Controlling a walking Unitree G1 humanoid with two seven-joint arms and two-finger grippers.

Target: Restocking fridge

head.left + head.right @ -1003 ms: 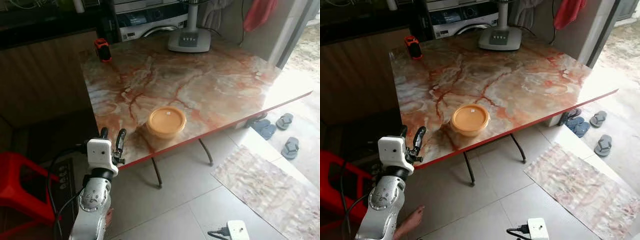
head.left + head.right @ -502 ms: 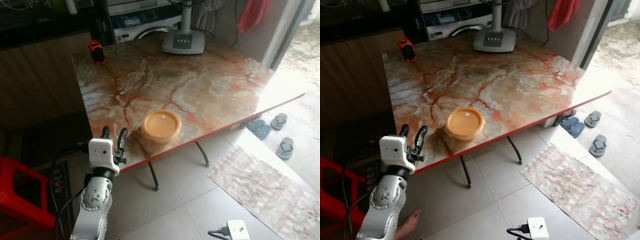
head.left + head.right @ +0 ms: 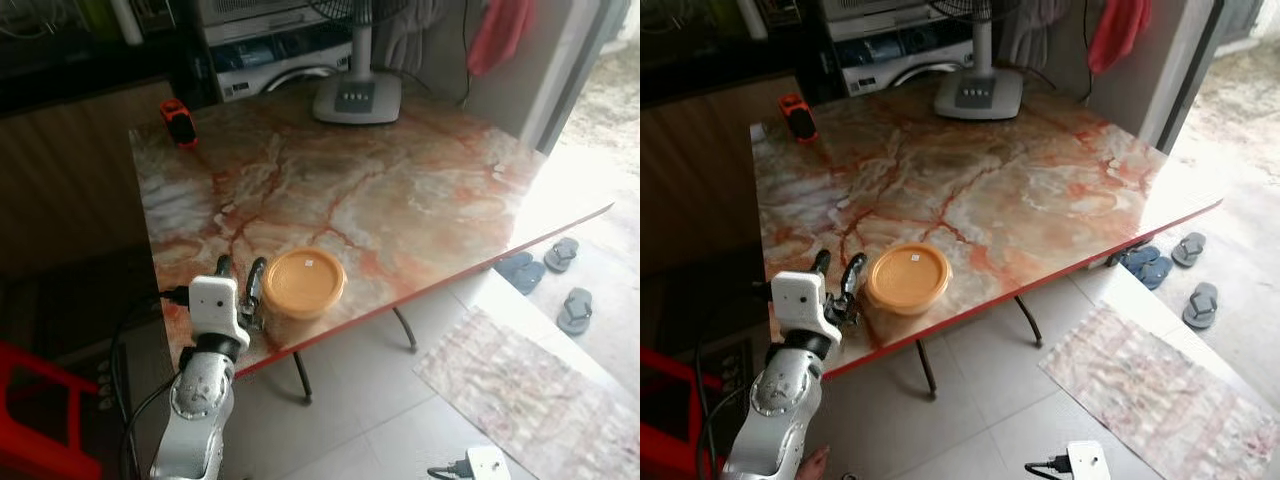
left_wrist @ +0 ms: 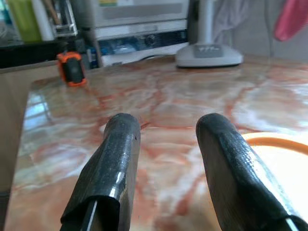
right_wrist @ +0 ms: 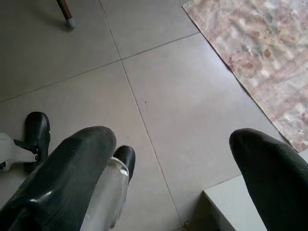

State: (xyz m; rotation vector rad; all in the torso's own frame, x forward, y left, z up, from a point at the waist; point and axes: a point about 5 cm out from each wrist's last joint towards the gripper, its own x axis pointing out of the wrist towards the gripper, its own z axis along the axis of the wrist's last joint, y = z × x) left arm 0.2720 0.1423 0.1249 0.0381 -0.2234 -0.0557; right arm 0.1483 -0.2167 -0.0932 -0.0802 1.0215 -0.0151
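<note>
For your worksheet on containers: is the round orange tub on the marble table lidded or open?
Lidded: the round orange tub shows a flat orange lid covering its top.

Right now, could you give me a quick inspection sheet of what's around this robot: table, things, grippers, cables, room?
Surface: marble-patterned table with a red edge, standing on a tiled floor.
Job's things: orange lidded container near the table's front edge, lid on.
Clutter: small orange and black device at the far left corner; fan base at the far edge.
Grippers: left gripper open, just left of the container, at the table edge; right gripper open, pointing down at the floor.
Cables: black cable looping beside the left arm; another black cable at the right gripper's white housing.
Surroundings: patterned mat, sandals, red stool, red cloth hanging.
</note>
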